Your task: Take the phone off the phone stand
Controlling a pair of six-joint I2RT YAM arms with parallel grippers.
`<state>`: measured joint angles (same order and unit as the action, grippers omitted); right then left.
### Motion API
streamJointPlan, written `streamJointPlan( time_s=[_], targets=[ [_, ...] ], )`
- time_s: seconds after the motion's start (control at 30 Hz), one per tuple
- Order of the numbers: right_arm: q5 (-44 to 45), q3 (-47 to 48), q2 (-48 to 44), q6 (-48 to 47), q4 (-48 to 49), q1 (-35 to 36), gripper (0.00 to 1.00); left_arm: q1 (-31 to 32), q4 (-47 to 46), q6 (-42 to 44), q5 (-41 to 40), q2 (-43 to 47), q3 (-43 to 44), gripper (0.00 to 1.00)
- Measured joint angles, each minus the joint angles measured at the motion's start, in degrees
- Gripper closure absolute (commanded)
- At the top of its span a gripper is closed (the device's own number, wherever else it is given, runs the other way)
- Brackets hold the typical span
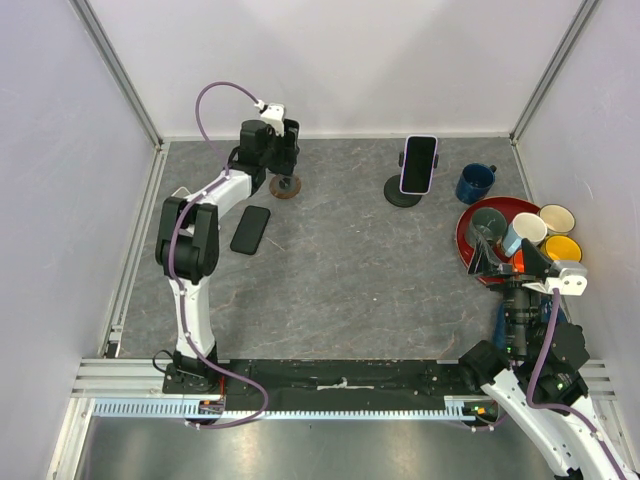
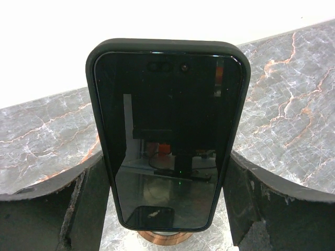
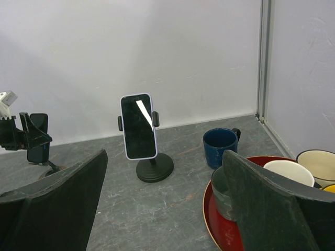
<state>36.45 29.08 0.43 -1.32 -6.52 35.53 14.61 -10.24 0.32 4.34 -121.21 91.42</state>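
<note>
A black phone [image 2: 167, 136] stands upright on a phone stand with a round wooden base [image 2: 166, 238] at the back left of the table. My left gripper [image 2: 167, 193] is shut on this phone, with one dark finger [image 2: 89, 204] against each long edge. From above, the left gripper [image 1: 285, 145] covers only part of the phone, and the phone's top and right edge show above the wooden base [image 1: 286, 186]. My right gripper [image 3: 162, 201] is open near the front right with nothing between its fingers. It faces a second phone [image 3: 139, 126] in a pale case, clamped on a black stand [image 3: 155, 170].
A third black phone [image 1: 250, 229] lies flat on the table near the left arm. A blue mug [image 1: 476, 182] stands at the back right. A red tray [image 1: 515, 203] holding several mugs sits by the right wall. White walls enclose the table.
</note>
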Motion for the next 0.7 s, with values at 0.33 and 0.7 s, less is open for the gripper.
streamJointPlan(
  time_s=[0.33,0.7],
  targets=[
    [-0.2,0.0,0.0,0.0,0.0,0.0,0.02,0.0,-3.7,-1.0,-1.7,4.5,-3.4,0.60],
    [-0.2,0.0,0.0,0.0,0.0,0.0,0.02,0.2,4.4,-5.3,-3.3,14.5,-5.6,0.61]
  ],
)
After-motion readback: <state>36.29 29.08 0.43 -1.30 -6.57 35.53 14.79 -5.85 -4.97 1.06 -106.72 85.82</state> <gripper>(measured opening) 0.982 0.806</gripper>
